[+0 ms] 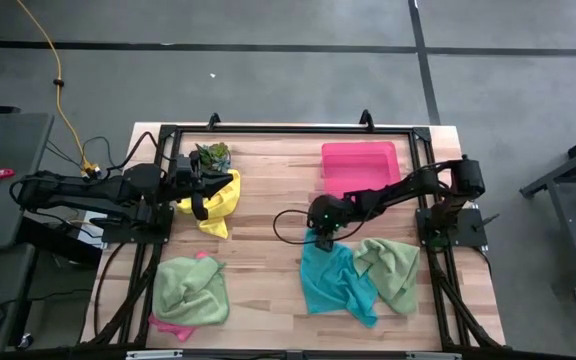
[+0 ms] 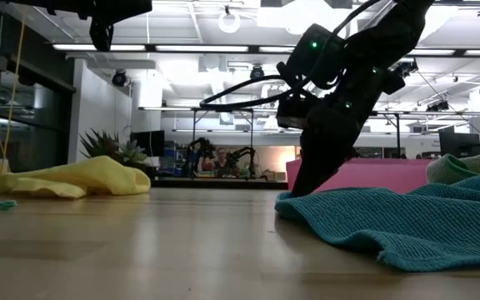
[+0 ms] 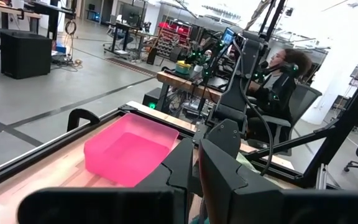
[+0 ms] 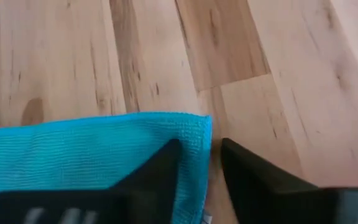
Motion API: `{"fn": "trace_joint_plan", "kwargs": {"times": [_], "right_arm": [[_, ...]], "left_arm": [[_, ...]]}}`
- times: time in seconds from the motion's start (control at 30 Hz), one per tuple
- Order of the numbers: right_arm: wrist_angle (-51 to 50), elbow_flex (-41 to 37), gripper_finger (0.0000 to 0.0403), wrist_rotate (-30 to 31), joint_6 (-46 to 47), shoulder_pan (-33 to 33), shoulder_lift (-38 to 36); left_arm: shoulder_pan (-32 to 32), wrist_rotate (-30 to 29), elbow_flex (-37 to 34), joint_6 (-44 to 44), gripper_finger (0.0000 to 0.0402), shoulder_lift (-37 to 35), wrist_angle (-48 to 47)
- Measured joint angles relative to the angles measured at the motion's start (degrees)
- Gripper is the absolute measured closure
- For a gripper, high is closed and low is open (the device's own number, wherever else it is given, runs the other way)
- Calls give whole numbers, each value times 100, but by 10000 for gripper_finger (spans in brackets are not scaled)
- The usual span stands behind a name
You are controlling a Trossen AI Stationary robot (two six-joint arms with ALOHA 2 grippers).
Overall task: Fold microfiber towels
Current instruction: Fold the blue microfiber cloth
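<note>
We have our right gripper (image 1: 320, 237) down at the far left corner of the teal towel (image 1: 334, 283), and that corner is the relation everything turns on. In the right wrist view the towel's edge (image 4: 92, 155) runs between our two dark fingers (image 4: 160, 168), one finger lying over the cloth and the other over bare counter (image 4: 166, 56) just past the hem, so the jaws straddle the corner with a narrow gap between them; we judge them to be closing on the hem, not yet firmly pinching it. From the jaws the towel spreads away toward the front edge of the counter, its long axis running roughly front to back, with one light green towel (image 1: 390, 270) touching or overlapping its right side. The low view shows the gripper (image 2: 307, 179) meeting the cloth right at counter level, with the towel (image 2: 407, 221) rumpled beyond it. The right arm is plainly the nearer one. Our left gripper (image 1: 200, 195) sits well apart at the far left, held high above the yellow towel (image 1: 213, 205), jaws pressed together; we cannot tell whether cloth is caught in them. The other light green towel (image 1: 190, 290) lies in a heap at the front left over the pink towel (image 1: 171, 325). We judge that a fold would carry this corner along the long axis toward the front.
</note>
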Motion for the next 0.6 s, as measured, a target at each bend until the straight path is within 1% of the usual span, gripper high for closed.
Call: {"fn": "trace_joint_plan", "kwargs": {"times": [0.1, 0.13, 0.17, 0.23, 0.4, 0.5, 0.6], "right_arm": [[133, -10, 375, -72, 188, -4, 18], [220, -12, 388, -217, 257, -21, 29], [343, -17, 394, -405, 292, -50, 37], [522, 7, 391, -610, 393, -91, -10], [513, 489, 399, -539, 181, -292, -225], [306, 954, 401, -522, -90, -364, -326], [-147, 1543, 402, -496, -469, -396, -323]], "left_arm": [[0, 0, 1, 0, 382, 0, -17], [0, 1, 0, 0, 382, 0, -17], [0, 0, 1, 0, 382, 0, -17], [0, 0, 0, -1, 382, 27, -17], [2, -1, -1, -111, 382, 240, -2], [2, -11, -1, -322, 382, 536, -10], [2, 3, -2, -522, 377, 951, 21]]}}
